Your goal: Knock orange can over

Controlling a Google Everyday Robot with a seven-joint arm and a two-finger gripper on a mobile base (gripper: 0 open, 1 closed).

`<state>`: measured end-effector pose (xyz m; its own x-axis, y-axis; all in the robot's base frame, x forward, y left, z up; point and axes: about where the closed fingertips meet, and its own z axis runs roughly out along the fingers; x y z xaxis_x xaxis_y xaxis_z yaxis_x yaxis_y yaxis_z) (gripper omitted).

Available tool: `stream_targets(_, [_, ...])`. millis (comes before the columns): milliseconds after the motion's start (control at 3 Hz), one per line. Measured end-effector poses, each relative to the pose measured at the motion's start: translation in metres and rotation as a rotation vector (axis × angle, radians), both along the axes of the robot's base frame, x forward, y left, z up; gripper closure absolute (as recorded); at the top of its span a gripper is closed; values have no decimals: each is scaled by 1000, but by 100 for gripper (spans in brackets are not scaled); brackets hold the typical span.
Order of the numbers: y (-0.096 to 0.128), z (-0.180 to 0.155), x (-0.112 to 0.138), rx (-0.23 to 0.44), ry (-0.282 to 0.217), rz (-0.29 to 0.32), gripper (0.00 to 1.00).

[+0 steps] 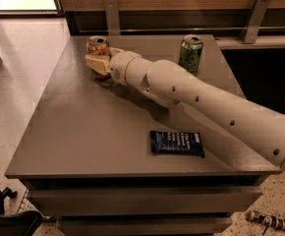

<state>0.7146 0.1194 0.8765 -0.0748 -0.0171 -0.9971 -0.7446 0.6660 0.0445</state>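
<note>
My gripper (pixel 99 62) sits at the far left corner of the desk (pixel 78 132), pressed up against the lower part of the orange can (pixel 97 44); whether it is open or closed I cannot tell. The orange can stands upright there, its silver top showing above my gripper. My arm (pixel 201 100) stretches back from it slantwise across the desk and leaves past the near right corner. By the far edge, toward the right corner and well apart from my gripper, a green can (pixel 190 54) stands upright. A dark blue packet (pixel 177 143) lies flat near the front edge, right of the middle, just below my arm.
</note>
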Motion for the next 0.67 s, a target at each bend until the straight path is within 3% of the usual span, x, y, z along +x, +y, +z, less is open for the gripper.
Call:
stream_targets(333, [1,5,2,-18,4,21,100])
stream_targets(667, [-3,35,5,-63,12,58,100])
